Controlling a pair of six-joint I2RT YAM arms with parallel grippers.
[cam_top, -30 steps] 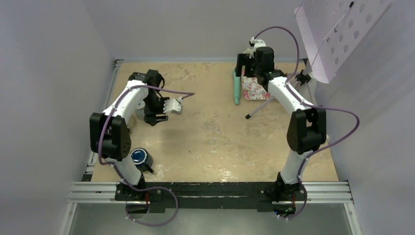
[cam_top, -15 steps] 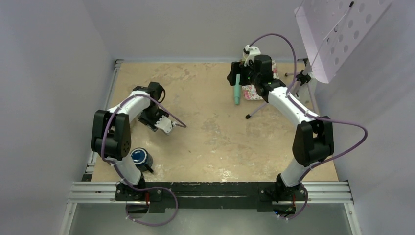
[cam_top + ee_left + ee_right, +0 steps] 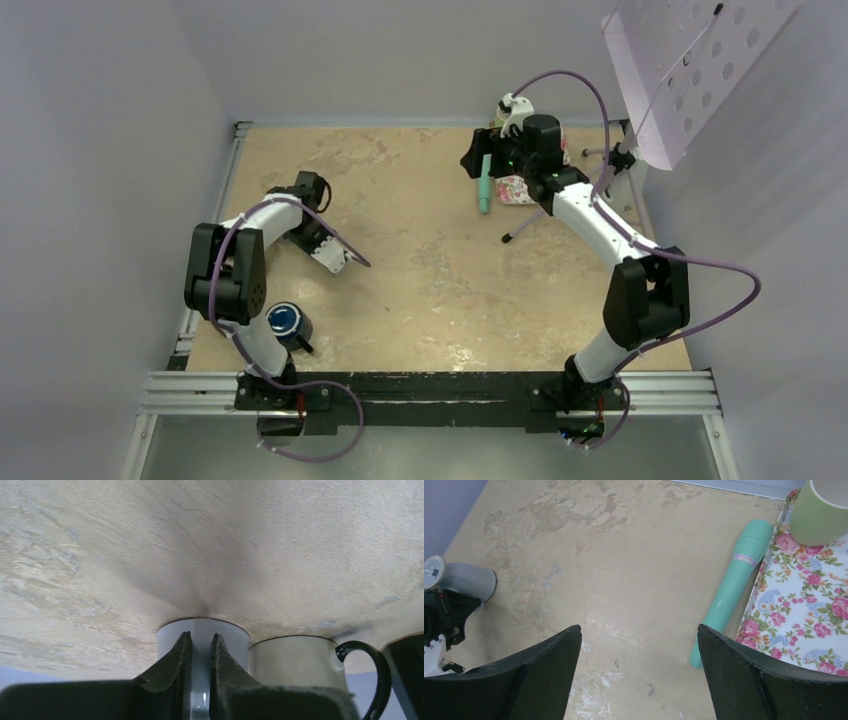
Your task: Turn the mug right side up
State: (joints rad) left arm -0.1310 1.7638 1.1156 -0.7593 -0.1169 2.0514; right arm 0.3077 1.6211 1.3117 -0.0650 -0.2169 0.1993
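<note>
In the left wrist view a grey mug (image 3: pixel 235 640) stands on its end on the table. My left gripper (image 3: pixel 201 636) is shut on a narrow grey strip of it, which looks like its handle. The right wrist view shows the same mug (image 3: pixel 469 580) mouth down with its whitish flat bottom up. In the top view my left arm (image 3: pixel 270 212) covers it. Far off at the back, my right gripper (image 3: pixel 639 630) hovers open over bare table with nothing between its fingers.
A cream mug with a black handle (image 3: pixel 300 660) stands tight against the grey one. A dark blue mug (image 3: pixel 287 322) sits near my left arm's base. Beside the right gripper lie a teal cylinder (image 3: pixel 734 585) and a floral tray (image 3: pixel 814 610) bearing a green cup (image 3: pixel 819 510).
My left arm has come down toward the table and rolled over, and its jaws have closed on the grey mug. My right gripper has shifted slightly left at the back.
</note>
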